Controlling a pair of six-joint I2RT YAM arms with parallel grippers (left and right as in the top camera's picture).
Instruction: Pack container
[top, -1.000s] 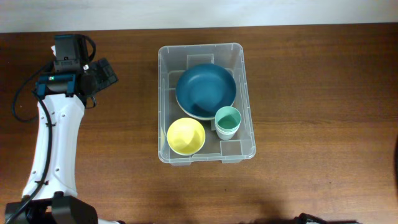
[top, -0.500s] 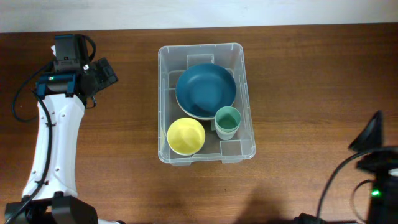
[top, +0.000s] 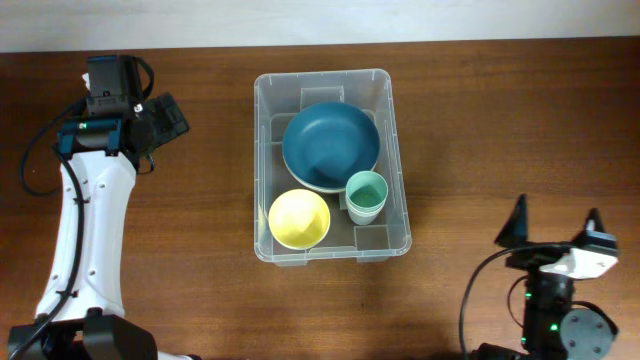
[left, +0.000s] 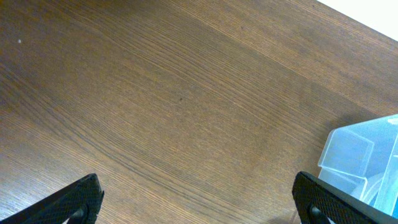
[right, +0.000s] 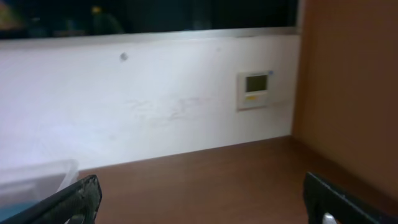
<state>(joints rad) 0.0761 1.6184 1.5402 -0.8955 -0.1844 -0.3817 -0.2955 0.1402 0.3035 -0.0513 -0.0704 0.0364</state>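
The large clear ribbed plastic container (top: 398, 150) sits mid-way along the brown wood-grain desk (top: 500, 120), holding a smooth dark-teal round bowl (top: 330, 145), a small yellow bowl (top: 299, 218) and a mint-green cup (top: 366, 194). The left claw (left: 199, 202) and the right claw (top: 555, 228) are both spread wide, empty.

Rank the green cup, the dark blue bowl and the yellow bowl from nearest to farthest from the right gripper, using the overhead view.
1. Green cup, by the container's right wall, closest to the right gripper.
2. Dark blue bowl, in the far half.
3. Yellow bowl, in the near-left corner.
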